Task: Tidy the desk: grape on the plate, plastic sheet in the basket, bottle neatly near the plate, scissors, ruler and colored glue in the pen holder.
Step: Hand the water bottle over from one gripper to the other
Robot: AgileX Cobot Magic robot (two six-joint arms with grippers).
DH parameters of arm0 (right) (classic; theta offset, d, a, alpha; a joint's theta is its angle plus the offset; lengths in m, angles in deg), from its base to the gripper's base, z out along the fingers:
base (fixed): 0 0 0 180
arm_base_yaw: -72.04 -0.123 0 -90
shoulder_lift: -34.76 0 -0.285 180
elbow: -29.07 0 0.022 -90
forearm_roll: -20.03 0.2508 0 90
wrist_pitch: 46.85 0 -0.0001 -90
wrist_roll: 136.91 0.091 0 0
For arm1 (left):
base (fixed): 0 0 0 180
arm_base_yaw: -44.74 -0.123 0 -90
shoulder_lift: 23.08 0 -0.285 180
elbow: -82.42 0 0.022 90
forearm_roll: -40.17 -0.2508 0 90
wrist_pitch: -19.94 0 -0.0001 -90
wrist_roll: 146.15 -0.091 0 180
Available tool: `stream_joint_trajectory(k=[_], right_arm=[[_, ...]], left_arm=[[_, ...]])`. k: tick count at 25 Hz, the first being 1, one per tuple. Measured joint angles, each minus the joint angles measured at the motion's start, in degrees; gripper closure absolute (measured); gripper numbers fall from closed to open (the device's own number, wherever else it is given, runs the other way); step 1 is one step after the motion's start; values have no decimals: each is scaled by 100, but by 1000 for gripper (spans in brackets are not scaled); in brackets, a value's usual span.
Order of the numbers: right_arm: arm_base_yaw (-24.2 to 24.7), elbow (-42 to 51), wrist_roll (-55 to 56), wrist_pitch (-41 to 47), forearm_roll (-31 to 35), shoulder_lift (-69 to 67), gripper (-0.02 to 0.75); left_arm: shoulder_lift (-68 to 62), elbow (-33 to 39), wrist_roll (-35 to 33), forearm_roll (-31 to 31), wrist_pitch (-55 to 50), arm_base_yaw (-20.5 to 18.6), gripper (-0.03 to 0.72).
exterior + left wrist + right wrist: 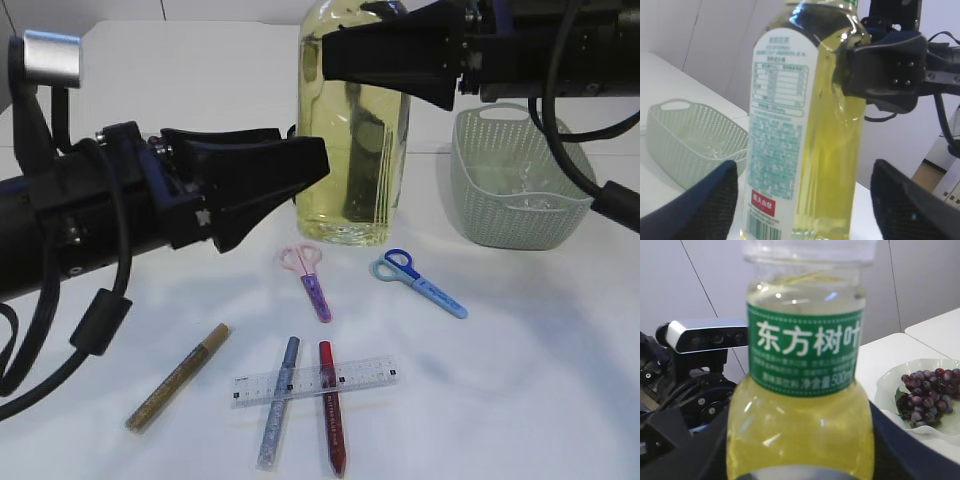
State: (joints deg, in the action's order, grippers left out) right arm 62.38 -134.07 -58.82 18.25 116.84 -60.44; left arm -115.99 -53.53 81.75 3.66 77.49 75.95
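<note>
The bottle (350, 130) of yellow liquid is held upright in the air above the table. My right gripper (350, 55) is shut on its upper part, dark jaws pressed to both sides of the bottle (800, 405). My left gripper (805, 200) is open around the bottle's lower part (800, 125), with a gap on each side. A bunch of grapes (925, 395) lies on the white plate (887, 390). The plastic sheet (525, 195) sits in the green basket (515, 225). Pink scissors (310, 280), blue scissors (415, 280), a clear ruler (315, 380) and gold (180, 375), silver-blue (278, 415) and red (332, 420) glue pens lie in front. The pen holder is out of view.
The ruler rests across the silver-blue and red glue pens. The basket (690, 135) stands close to the bottle's right in the exterior view. The left arm's cables (100, 320) hang over the table's left side.
</note>
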Motion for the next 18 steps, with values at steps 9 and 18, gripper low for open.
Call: stream_joint_trajectory(k=[9,18], right_arm=[[0,0,10,0,0,8,279],[0,0,101,0,0,47,279]], left_arm=[[-357,0,408,-681,663,-516,95],[-804,-583,982,-1445,809,-542,95]])
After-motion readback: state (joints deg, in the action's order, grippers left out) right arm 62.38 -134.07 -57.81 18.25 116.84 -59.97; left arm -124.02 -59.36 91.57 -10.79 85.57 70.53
